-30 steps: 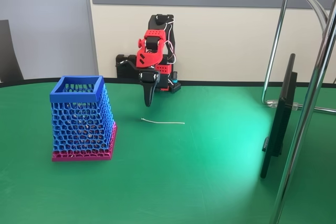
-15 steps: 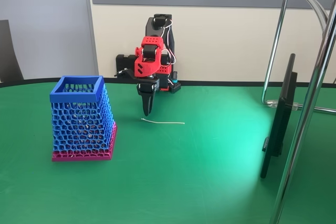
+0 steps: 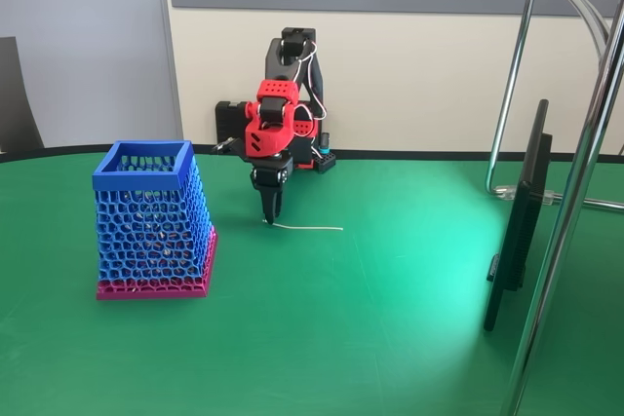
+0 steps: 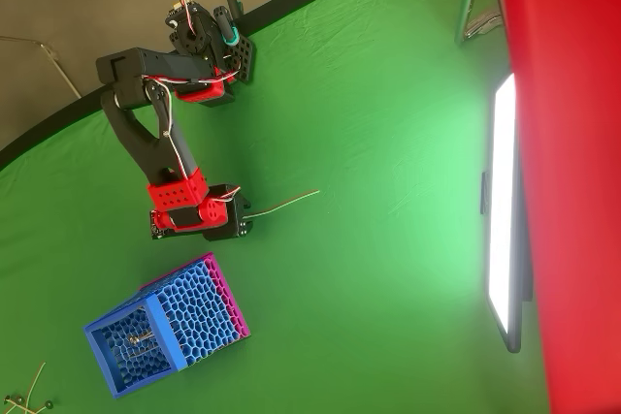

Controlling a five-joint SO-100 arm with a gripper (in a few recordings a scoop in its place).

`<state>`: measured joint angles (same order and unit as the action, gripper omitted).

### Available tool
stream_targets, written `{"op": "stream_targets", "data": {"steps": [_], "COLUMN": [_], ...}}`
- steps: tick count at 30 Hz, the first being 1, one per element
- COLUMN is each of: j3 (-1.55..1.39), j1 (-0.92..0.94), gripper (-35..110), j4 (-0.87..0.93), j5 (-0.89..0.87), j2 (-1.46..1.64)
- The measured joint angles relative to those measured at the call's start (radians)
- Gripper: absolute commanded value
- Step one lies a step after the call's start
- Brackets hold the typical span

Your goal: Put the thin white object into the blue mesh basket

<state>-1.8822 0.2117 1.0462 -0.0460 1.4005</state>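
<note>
The thin white object [image 3: 310, 228] lies flat on the green table, right of the blue mesh basket [image 3: 151, 226], which stands upright on its pink base. In the overhead view the thin white object [image 4: 281, 203] runs up and to the right from the gripper, and the basket [image 4: 165, 332] sits below it. My red and black gripper [image 3: 270, 218] points straight down with its tips at the stick's left end, just above the table. Its fingers are partly open, with the stick still on the cloth. From overhead the gripper [image 4: 240, 221] sits at the stick's near end.
A dark flat panel [image 3: 517, 221] stands on edge at the right beside a chrome stand [image 3: 575, 192]. The arm's base [image 3: 292, 143] sits at the table's back edge by the wall. Open green table lies in front of the stick.
The gripper has come down and slightly left, from hanging above the table to touching down at the stick's left end. The wrist has also turned. Stick and basket have not moved.
</note>
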Motion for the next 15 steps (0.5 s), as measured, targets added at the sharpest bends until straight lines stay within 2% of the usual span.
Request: {"op": "stream_targets", "data": {"steps": [15], "j3": [0.097], "j1": [0.026], "gripper": [13], "j4": [0.071], "j5": [-0.003], "j2": [-0.112]}}
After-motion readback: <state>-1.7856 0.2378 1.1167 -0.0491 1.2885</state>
